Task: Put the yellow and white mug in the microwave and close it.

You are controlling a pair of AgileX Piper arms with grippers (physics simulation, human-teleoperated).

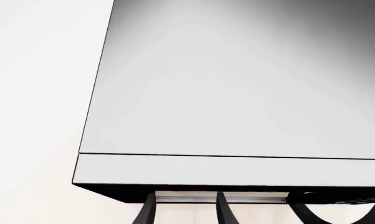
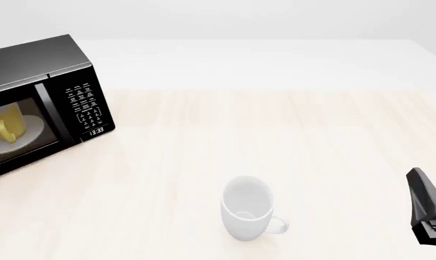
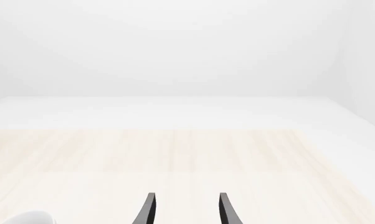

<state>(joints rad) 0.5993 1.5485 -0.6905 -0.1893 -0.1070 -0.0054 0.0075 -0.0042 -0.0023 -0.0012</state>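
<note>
microwave (image 2: 37, 103) cut off at left, keypad markings unreadable
</note>
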